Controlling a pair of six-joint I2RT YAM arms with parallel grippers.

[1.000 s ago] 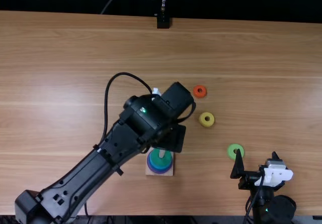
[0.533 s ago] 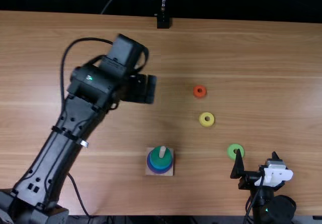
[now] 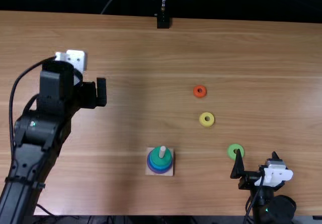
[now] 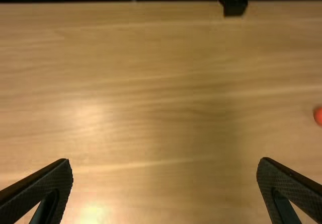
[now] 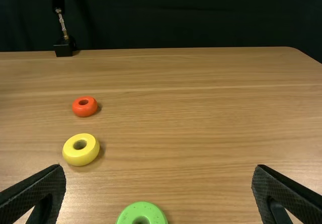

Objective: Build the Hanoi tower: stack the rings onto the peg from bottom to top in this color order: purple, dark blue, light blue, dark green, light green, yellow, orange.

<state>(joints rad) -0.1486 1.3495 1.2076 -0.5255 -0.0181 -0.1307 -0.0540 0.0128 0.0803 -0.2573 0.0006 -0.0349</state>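
Brown counter (image 3: pixel 261 58) holds the light green ring (image 5: pixel 142 208), near right (probably light and stiff). Its outer sides seem best to pinch. Both arms' jaws are spread wide.

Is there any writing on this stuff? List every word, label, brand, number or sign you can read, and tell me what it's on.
None: no text can be read on the orange ring, yellow ring, light green ring or stack.
The white piece on the left arm has dark specks, too small to tell if they are print.
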